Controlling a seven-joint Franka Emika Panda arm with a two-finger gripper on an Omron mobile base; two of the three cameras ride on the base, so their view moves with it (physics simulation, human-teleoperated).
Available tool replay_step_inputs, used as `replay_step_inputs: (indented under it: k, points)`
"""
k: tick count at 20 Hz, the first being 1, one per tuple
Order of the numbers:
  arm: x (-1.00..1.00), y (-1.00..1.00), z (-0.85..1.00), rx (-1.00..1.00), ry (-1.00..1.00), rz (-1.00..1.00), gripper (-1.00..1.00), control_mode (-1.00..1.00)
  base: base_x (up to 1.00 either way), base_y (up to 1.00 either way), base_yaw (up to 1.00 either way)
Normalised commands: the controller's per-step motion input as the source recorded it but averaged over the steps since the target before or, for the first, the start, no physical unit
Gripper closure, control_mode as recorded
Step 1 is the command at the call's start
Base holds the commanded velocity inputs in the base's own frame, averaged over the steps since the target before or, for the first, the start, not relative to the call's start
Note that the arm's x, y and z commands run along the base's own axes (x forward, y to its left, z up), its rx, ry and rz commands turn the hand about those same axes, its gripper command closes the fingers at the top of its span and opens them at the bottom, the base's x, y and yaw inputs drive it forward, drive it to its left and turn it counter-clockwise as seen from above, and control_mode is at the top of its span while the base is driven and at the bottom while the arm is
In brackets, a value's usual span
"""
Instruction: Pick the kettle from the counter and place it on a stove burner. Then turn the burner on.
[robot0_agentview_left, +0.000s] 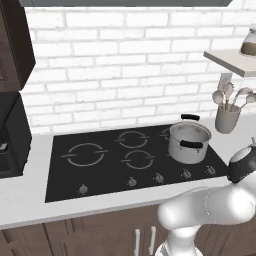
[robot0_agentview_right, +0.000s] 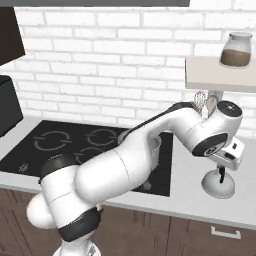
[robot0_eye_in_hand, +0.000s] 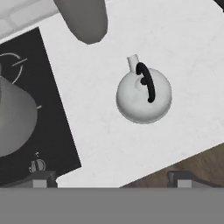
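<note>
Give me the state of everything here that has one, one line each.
kettle: upright on the counter, not gripped
gripper: open, above the kettle
steel pot: upright on the cooktop, no lid
utensil cup: upright, holding utensils
jar: lidded, on the shelf

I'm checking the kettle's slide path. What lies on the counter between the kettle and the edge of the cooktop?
Nothing: in the hand view, bare off-white counter runs from the kettle to the black cooktop.

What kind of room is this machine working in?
A kitchen, rendered rather than real: a black glass cooktop set in an off-white counter, a steel pot on it, and a small kettle nearby.
</note>
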Motion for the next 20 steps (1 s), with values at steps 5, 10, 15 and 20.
replay_step_inputs:
  k: [5, 10, 15, 20]
  points:
    - [0.04, -0.22, -0.15, 0.0, 0.1, 0.0, -1.0, -1.0, 0.0, 0.0, 0.0]
    - [0.0, -0.65, -0.35, 0.04, 0.05, 0.0, -1.0, -1.0, 0.0, 0.0, 0.0]
    - [0.08, -0.29, -0.35, 0.06, 0.01, 0.02, -1.0, -1.0, 0.0, 0.0, 0.0]
    - [0.18, -0.06, -0.45, 0.04, 0.0, 0.04, -1.0, -1.0, 0.0, 0.0, 0.0]
